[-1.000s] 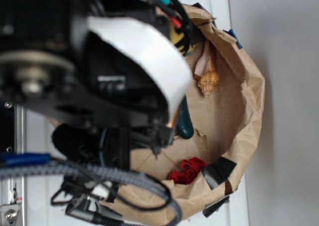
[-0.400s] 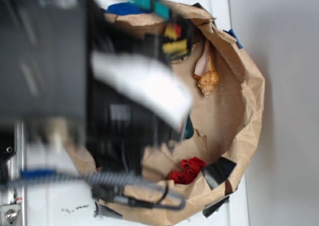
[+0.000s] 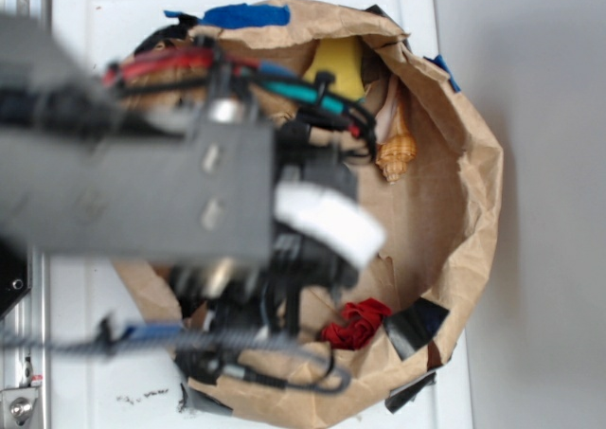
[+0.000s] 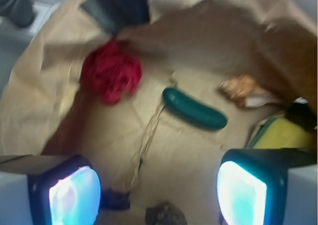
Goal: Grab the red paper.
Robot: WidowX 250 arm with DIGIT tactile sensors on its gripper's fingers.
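Note:
The red paper (image 3: 355,324) (image 4: 111,76) is a crumpled red wad lying on the floor of the brown paper bag (image 3: 473,192), at its lower end in the exterior view and upper left in the wrist view. My gripper (image 4: 158,187) hangs above the bag floor with its two pads (image 4: 74,195) wide apart and nothing between them. The paper lies well ahead and left of the fingers. In the exterior view the arm (image 3: 142,192) is blurred and hides the jaws.
A green pickle-shaped toy (image 4: 195,109), a seashell (image 3: 396,154) (image 4: 241,88), a yellow object (image 3: 339,64) (image 4: 283,135) and a dark rock (image 4: 164,215) lie in the bag. Black tape patches (image 3: 414,327) sit by the red paper. The bag walls (image 4: 39,86) stand all around.
The arm has shifted down the frame in the exterior view, uncovering the top of the bag and the yellow object. The red paper has not moved.

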